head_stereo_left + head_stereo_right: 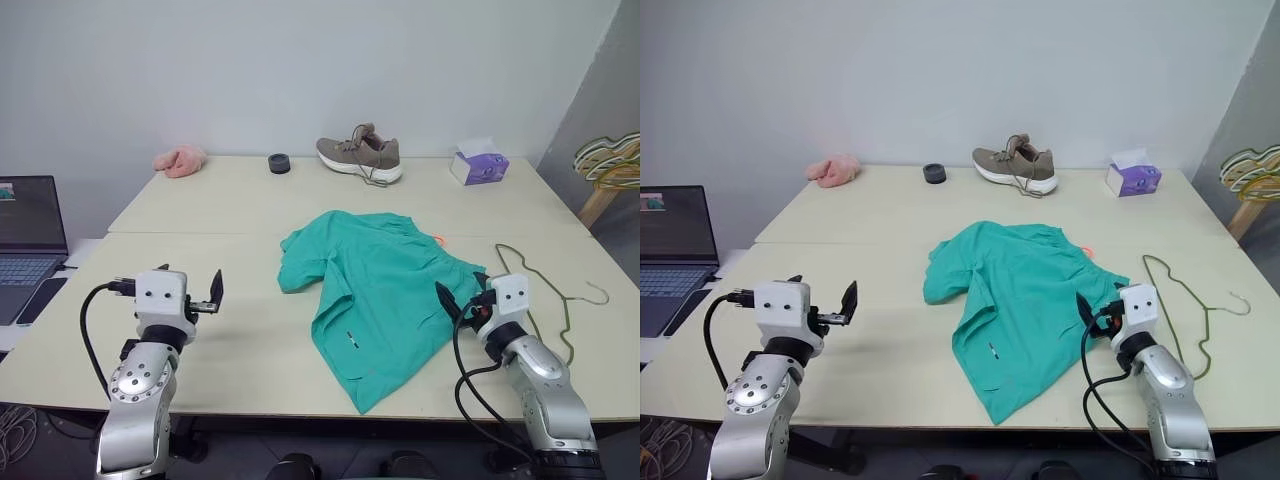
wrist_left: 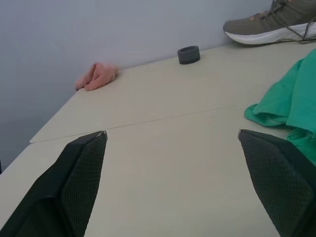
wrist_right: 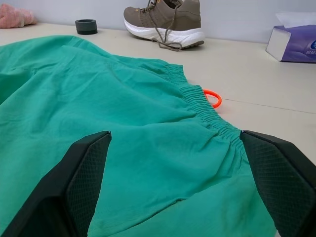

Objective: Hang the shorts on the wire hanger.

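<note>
Shorts (image 1: 375, 295) of teal-green fabric are lying crumpled on the table (image 1: 250, 345), spreading from its middle toward the near edge, with the gathered waistband facing the right side and a small orange tag (image 3: 213, 97) sticking out beside that waistband. The right gripper (image 1: 456, 303) is hovering level at the right-hand fringe of the shorts, its two black fingers spread wide and gripping nothing; in the right wrist view the green cloth is lying just beyond and between the fingertips. The wire hanger (image 1: 548, 295) is resting flat on the table to the right of the shorts and just beside the right gripper, its hook pointing toward the right edge. The left gripper (image 1: 212, 293) is hanging over bare tabletop near the near left corner, well apart from the shorts, fingers also spread wide and empty.

Along the far edge of the pale table are sitting a pink cloth (image 1: 181, 160), a small dark ring (image 1: 279, 163), a grey-brown sneaker (image 1: 361, 157) and a purple tissue box (image 1: 478, 165). A laptop (image 1: 28, 243) is standing open off the left edge. Coloured hangers (image 1: 608, 158) are bunched beyond the far right corner, against a plain light wall (image 1: 300, 60).
</note>
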Controlling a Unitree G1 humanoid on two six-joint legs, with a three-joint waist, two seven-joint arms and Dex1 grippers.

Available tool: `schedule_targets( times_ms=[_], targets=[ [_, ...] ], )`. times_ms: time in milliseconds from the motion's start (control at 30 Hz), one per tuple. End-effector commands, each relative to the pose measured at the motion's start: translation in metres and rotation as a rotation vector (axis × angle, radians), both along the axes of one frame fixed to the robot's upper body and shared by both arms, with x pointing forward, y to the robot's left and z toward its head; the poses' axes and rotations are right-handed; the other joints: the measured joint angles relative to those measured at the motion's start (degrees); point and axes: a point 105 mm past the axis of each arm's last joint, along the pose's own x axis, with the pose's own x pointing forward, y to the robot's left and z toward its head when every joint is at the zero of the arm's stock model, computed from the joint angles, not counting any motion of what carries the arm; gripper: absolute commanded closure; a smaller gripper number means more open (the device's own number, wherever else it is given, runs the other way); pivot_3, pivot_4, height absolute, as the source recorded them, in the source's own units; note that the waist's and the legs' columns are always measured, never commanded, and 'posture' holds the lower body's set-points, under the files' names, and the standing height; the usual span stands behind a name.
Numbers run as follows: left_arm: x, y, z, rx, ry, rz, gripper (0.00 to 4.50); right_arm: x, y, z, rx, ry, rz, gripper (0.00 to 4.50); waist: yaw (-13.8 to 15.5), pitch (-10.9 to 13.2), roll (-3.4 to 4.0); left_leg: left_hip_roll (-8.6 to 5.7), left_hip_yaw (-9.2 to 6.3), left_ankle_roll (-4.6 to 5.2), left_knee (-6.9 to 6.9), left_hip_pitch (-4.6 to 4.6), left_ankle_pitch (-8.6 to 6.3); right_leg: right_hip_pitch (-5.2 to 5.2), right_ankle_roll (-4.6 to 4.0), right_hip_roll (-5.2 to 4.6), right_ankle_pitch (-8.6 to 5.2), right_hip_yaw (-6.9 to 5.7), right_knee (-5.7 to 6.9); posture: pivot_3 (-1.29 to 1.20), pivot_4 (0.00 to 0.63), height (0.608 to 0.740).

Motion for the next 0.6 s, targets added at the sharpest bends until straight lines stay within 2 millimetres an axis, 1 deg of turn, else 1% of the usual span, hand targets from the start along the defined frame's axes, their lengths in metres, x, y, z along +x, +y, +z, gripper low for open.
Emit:
schedule_targets(
  times_ms=[33, 600],
  targets=[
    [0.0025, -0.0050, 0.0131, 0.022, -0.058, -0.041, 0.00, 0.0028, 0.0026, 0.0190, 0.003, -0.080, 0.005, 0.04, 0.0, 0.0, 0.00, 0.00, 0.00, 0.00, 0.00, 0.00, 0.00, 0.00, 0.00, 0.00, 0.00, 0.00, 0.00, -0.07, 0.000, 0.740],
    [0.0041, -0.0121, 0.0091, 0.054, -0.039, -0.078, 0.00, 0.0023, 0.0015, 0.0197, -0.001, -0.082, 0.007, 0.04, -0.4, 0.0, 0.01, 0.00, 0.00, 0.00, -0.01, 0.00, 0.00, -0.01, 0.00, 0.00, 0.00, 0.01, -0.01, -0.08, 0.000, 0.740]
  ],
)
